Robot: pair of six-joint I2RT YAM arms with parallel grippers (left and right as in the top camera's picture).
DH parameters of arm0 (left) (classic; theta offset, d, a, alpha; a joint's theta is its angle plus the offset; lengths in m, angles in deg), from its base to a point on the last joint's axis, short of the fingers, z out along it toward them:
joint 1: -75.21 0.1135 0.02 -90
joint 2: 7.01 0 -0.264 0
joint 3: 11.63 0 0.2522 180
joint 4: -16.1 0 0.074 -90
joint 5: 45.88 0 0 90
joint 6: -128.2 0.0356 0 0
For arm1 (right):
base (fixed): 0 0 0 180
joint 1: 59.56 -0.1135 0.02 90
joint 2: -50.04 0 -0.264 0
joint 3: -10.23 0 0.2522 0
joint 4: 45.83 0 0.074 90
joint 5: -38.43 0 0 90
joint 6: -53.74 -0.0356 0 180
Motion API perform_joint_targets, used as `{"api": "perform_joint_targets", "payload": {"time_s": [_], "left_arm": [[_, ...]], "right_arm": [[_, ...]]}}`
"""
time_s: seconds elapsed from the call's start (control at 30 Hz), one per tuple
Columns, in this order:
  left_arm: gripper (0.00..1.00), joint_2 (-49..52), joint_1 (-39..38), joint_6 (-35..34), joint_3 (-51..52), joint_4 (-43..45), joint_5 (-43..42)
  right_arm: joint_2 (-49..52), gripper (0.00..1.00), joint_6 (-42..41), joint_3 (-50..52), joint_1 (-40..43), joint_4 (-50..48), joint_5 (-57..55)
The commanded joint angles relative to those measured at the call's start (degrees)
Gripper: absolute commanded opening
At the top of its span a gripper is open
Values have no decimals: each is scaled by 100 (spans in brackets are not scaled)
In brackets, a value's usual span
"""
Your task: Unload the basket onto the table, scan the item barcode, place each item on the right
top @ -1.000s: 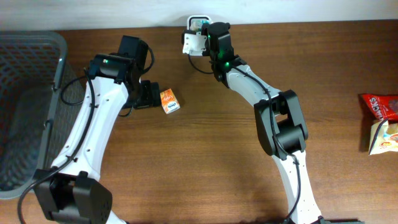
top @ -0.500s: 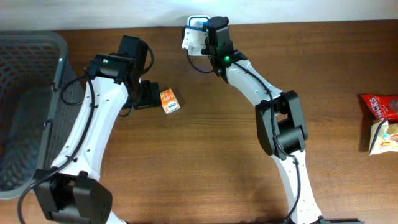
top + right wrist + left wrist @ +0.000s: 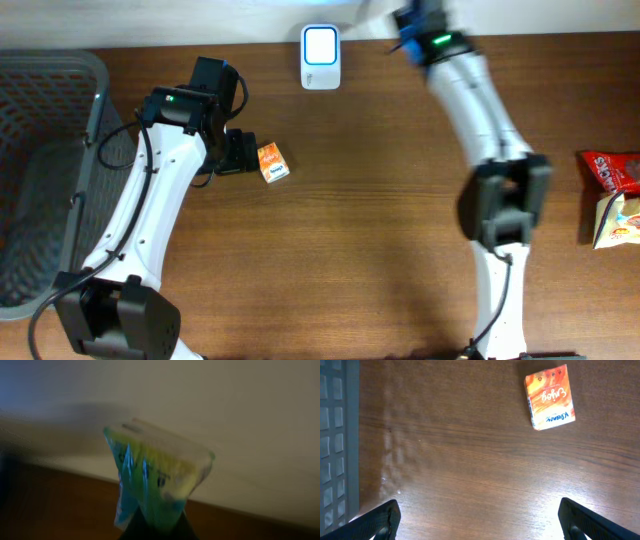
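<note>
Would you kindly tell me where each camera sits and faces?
Overhead: above the table, looking straight down; left arm and right arm show.
Left wrist: faces down at the orange box; open left pincer tips at bottom corners.
Right wrist: faces a pale wall, blurred; right pincer shut on a blue-green packet.
Shared: overhead and left wrist both show the orange box.

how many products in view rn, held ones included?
4: orange box beside the left gripper; green-blue packet pinched in the right gripper; red bag and yellow bag at the table's right edge. Basket partly out of view.
</note>
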Motion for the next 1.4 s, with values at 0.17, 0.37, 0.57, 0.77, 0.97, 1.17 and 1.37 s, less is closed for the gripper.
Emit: {"api": "perform_joint_targets", "payload": {"time_s": [0.17, 0.37, 0.57, 0.77, 0.97, 1.17, 1.37], "left_arm": [[99, 11, 20, -74, -26, 7, 57], [99, 11, 20, -74, -26, 9, 57], [99, 11, 20, -74, -26, 7, 57], [99, 11, 20, -74, -26, 9, 57], [99, 11, 20, -74, -26, 9, 57], [99, 11, 15, -74, -26, 9, 57], [99, 11, 15, -74, -26, 7, 57]], "right_arm": [[-380, 4, -3432, -402, 2798, 3604, -111], [-380, 4, -3499, 87, 4236, 4701, -94], [-380, 4, -3875, 984, 4778, 4693, -94], [-450, 99, -3569, 1027, 4955, 4848, -94], [-1569, 99, -3593, 1023, 4942, 4708, 225], [-2291, 99, -2345, 1034, 4575, 4758, 5224], [-2253, 99, -1314, 1110, 2509, 4754, 5163]]}}
